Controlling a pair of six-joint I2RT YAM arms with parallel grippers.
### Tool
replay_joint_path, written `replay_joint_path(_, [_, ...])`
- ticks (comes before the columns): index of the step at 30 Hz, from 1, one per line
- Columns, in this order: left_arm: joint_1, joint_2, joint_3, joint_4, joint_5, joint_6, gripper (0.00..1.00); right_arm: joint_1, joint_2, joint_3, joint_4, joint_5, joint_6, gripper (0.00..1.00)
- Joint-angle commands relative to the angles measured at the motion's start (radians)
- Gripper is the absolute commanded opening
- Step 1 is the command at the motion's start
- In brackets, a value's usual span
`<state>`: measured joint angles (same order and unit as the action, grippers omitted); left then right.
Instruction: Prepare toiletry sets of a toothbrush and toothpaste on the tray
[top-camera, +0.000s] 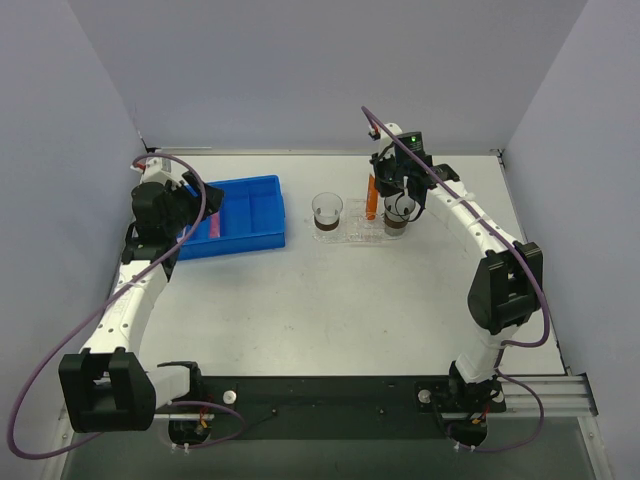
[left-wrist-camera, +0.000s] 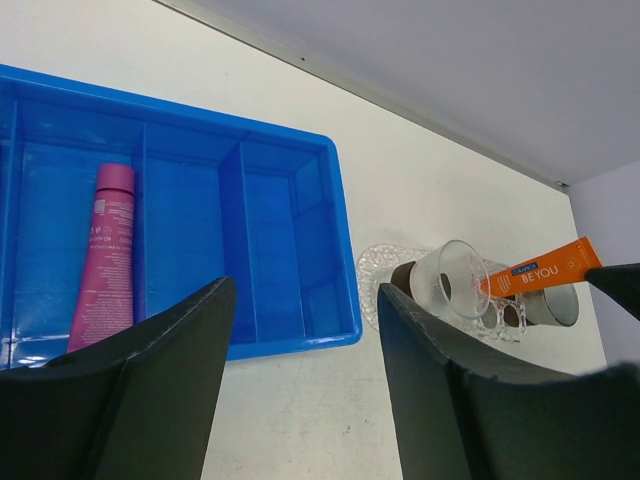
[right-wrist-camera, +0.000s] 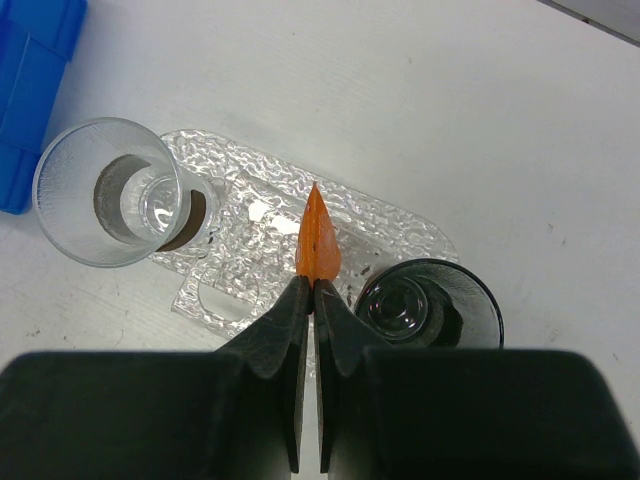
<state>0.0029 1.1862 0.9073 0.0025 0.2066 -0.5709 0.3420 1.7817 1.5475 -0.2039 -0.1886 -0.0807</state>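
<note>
The right pincer (right-wrist-camera: 308, 292) is recorded as pressed together on the orange toothpaste tube (right-wrist-camera: 318, 240), which is pinched by one end between the black fingers. In the right wrist view the tube is seen end-on over the tray (right-wrist-camera: 400, 225), between a clear cup (right-wrist-camera: 105, 190) and a dark cup (right-wrist-camera: 430, 305). Whether its free end touches the tray cannot be told. From the left wrist camera the tube is seen tilted, with white lettering along its side and its lower end close to the rim of the clear cup.

The tray, clear and bumpy, is noted lying flat on the white worktop (top-camera: 330, 320), just beside the right-hand end of the blue bin (top-camera: 245, 215). Both cups are seen standing at the tray, the clear one at its left end and the dark one at its right.

The left pincer (left-wrist-camera: 305, 295) is recorded with fingers spread and nothing between them, positioned over the blue bin. The pink toothpaste tube (left-wrist-camera: 105, 260) is observed lying flat in one of the bin's long compartments, apart from the left fingers.
</note>
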Motion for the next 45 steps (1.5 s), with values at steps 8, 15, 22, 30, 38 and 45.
replay_joint_path(8, [0.023, 0.000, 0.010, 0.022, 0.020, 0.005, 0.69, 0.009, 0.004, -0.010, 0.055, 0.012, -0.014, 0.04])
replay_joint_path(15, [0.025, 0.001, 0.004, 0.024, 0.024, 0.003, 0.69, 0.012, 0.002, -0.015, 0.055, 0.015, -0.013, 0.20])
replay_joint_path(22, [0.028, -0.011, 0.001, 0.024, 0.027, 0.002, 0.69, 0.014, 0.001, -0.012, 0.054, 0.014, -0.002, 0.31])
replay_joint_path(30, [0.031, -0.022, -0.010, 0.021, 0.025, 0.003, 0.69, 0.017, 0.010, 0.025, 0.028, -0.031, -0.007, 0.42])
replay_joint_path(38, [0.035, -0.022, -0.004, -0.033, -0.006, 0.066, 0.69, 0.075, 0.035, 0.072, -0.051, -0.010, -0.103, 0.50])
replay_joint_path(45, [0.034, -0.020, 0.019, -0.090, -0.061, 0.118, 0.69, 0.126, 0.082, 0.123, -0.104, 0.052, -0.114, 0.52])
